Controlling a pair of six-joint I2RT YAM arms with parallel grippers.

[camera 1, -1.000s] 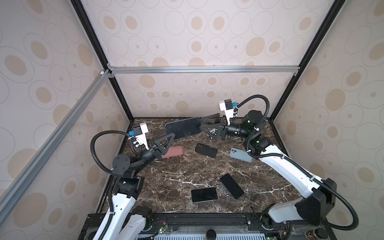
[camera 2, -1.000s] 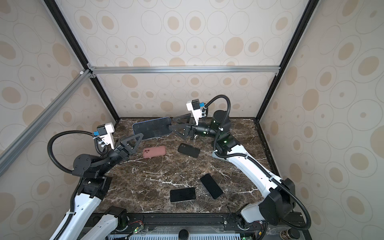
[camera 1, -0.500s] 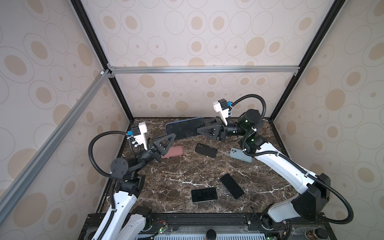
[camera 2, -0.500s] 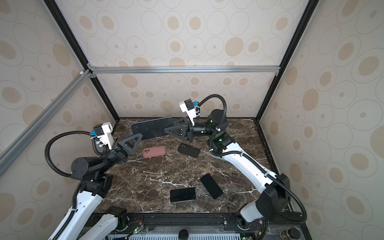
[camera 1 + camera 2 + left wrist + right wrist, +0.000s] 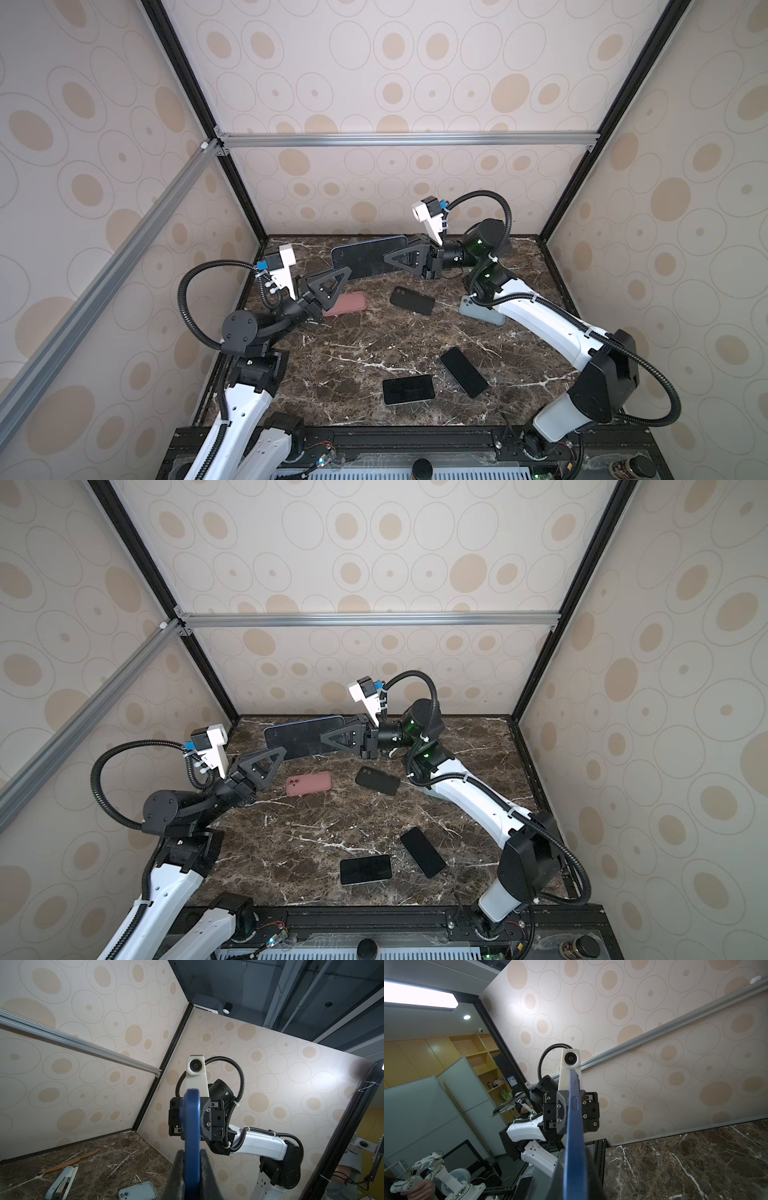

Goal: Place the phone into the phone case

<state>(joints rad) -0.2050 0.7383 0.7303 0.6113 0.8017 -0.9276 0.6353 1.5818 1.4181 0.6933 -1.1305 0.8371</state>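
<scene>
My left gripper (image 5: 344,275) is clamped on the 7 o'clock corner of the blue-rimmed phone (image 5: 361,257). My right gripper (image 5: 388,258) is closed on its 3 o'clock end, so it hangs in the air toward 12 o'clock of the table (image 5: 374,345). I judge this a handover of the phone from my left gripper to my right, though I cannot tell whether that blue rim is a case already seated; the next move is for my left gripper to open and let go while my right keeps hold.

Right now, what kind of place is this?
Probably a robot test booth inside an office or lab: patterned wall panels on a black frame enclose a marble-look tabletop, and wooden shelving and a ceiling light show beyond it.
</scene>
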